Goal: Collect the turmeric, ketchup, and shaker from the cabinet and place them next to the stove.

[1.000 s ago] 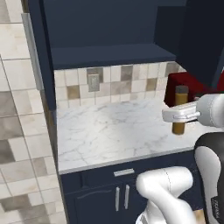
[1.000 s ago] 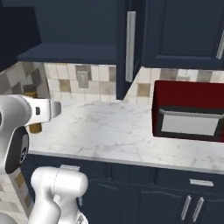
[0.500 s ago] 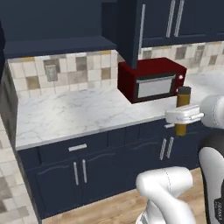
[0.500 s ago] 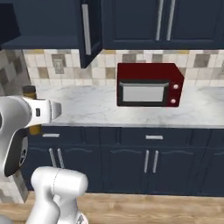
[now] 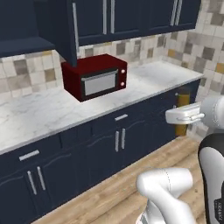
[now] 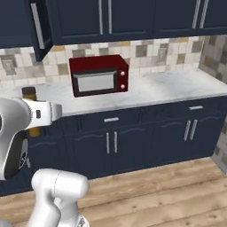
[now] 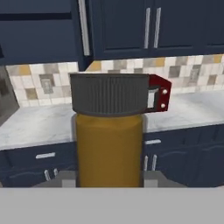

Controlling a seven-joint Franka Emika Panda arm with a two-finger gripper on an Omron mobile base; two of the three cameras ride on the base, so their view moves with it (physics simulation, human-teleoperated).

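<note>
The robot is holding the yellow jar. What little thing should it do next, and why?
Probably keep carrying the turmeric and drive on to find the stove. The jar is in the jaws, upright, off the counter; here there is a microwave but no cooktop to set it beside.

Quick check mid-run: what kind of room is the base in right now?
A home-style kitchen, rendered: a red microwave sits on a marble counter over navy base cabinets, with a tiled backsplash. The claw holds the turmeric jar.

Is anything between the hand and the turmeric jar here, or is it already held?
Nothing stands between them: the hand is shut on the turmeric, carried upright in front of the navy base cabinets. No stove appears in these pictures, so that stretch cannot be judged.
</note>
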